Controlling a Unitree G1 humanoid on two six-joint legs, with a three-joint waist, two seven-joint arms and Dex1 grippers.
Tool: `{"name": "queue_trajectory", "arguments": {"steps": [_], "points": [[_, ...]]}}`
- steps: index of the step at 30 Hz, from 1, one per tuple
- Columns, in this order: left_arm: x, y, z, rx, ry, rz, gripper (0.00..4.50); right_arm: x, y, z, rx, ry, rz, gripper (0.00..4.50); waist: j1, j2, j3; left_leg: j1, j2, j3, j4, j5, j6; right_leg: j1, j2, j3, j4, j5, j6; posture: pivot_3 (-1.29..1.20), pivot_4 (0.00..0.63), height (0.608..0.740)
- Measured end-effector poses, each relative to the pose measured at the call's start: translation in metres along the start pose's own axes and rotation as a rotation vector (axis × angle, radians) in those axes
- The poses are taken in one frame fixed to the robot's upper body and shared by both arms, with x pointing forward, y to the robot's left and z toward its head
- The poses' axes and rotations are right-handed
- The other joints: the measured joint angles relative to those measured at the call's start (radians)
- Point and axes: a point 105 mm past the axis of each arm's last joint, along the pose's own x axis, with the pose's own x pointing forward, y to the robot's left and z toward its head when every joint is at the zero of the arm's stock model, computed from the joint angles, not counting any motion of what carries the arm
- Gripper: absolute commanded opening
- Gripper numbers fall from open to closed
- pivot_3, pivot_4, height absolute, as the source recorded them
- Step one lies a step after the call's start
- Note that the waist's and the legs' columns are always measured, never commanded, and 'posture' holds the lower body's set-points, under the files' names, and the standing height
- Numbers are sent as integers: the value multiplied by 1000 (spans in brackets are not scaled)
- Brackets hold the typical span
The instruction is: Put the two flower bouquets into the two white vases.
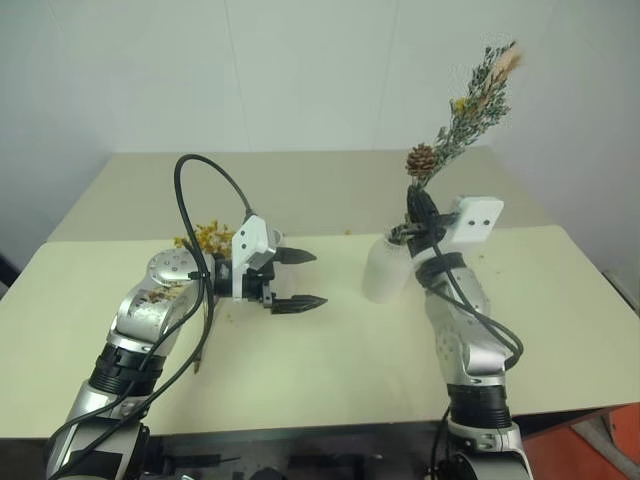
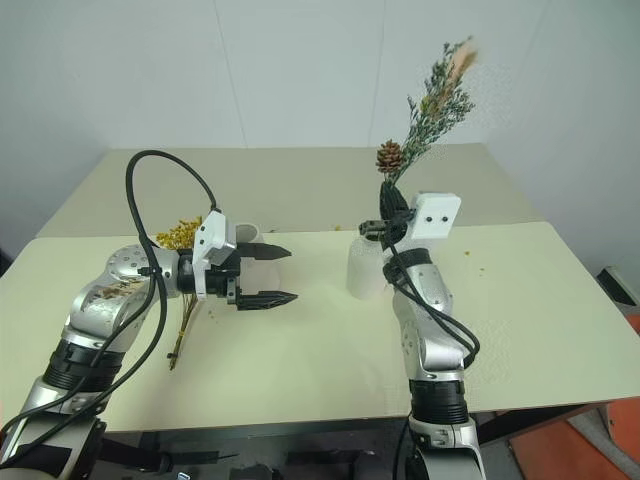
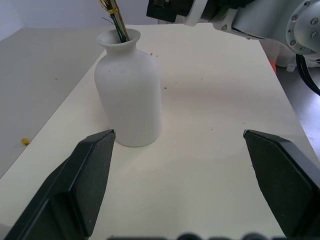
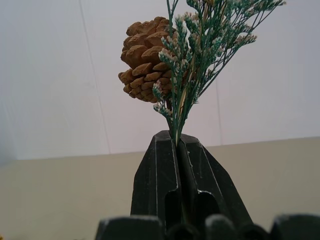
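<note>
One sprig (image 1: 470, 105) pinched in right hand (image 1: 420, 215) — stems inside bottle vase (image 1: 385, 268); left hand (image 1: 297, 279) spread.

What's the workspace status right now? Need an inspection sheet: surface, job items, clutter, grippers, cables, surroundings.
Surface: pale cream table, a second table butted behind it.
Job's things: grey-green sprig with pine cone held upright, stem ends in the mouth of the bottle vase; yellow bouquet lying on the table behind the left arm; second vase mostly hidden behind the left gripper.
Clutter: small dried flower crumbs scattered on the table.
Grippers: left gripper open, empty, facing the bottle vase; right gripper shut on the sprig stems.
Cables: black cable looping over the left arm; another down the right forearm.
Surroundings: white wall; orange object beside the table's near corner.
</note>
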Motion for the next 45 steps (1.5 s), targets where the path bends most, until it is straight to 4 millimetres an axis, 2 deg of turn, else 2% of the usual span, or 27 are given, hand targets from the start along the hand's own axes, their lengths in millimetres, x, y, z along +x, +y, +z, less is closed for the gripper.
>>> {"name": "queue_trajectory", "arguments": {"steps": [10, 13, 19, 24, 29, 33, 40, 45], "points": [[0, 0, -2, 5, 9, 3, 4500, -2, 9, -1, -74, -23, 30, 32, 0, 0, 0, 0, 0, 0, 0, 0, 0, 0, 0, 0, 0, 0, 0, 0, 150, 740], [0, -1, -5, -3, 12, 3, 4500, -4, 13, -2, -100, -26, 41, 803, 0, 0, 0, 0, 0, 0, 0, 0, 0, 0, 0, 0, 0, 0, 0, 0, 150, 740], [0, -1, -5, -4, 8, 2, 4500, -13, 20, -7, -105, -13, 61, 2911, 1, 0, 0, 0, 0, 0, 0, 0, 0, 0, 0, 0, 0, 0, 0, 0, 150, 740], [1, 1, 0, 18, -2, 1, 4500, -20, 17, -4, -139, -19, 37, 4415, 1, 0, 0, 0, 0, 0, 0, 0, 0, 0, 0, 0, 0, 0, 0, 0, 150, 740], [0, 3, -1, 12, -1, 3, 4500, -35, -1, -5, -178, 23, -12, 4469, 3, 0, 0, 0, 0, 0, 0, 0, 0, 0, 0, 0, 0, 0, 0, 0, 150, 740], [1, 3, -2, 11, -9, 3, 4500, -39, -17, 3, -186, 40, -88, 4469, 1, 0, 0, 0, 0, 0, 0, 0, 0, 0, 0, 0, 0, 0, 0, 0, 150, 740], [3, 3, -3, 11, -10, -1, 4500, -44, -21, 10, -207, 51, -100, 4469, 2, 0, 0, 0, 0, 0, 0, 0, 0, 0, 0, 0, 0, 0, 0, 0, 150, 740], [3, 3, -3, 10, -8, 1, 4500, -55, -35, 16, -263, 80, -114, 4469, 3, 0, 0, 0, 0, 0, 0, 0, 0, 0, 0, 0, 0, 0, 0, 0, 150, 740]]}}
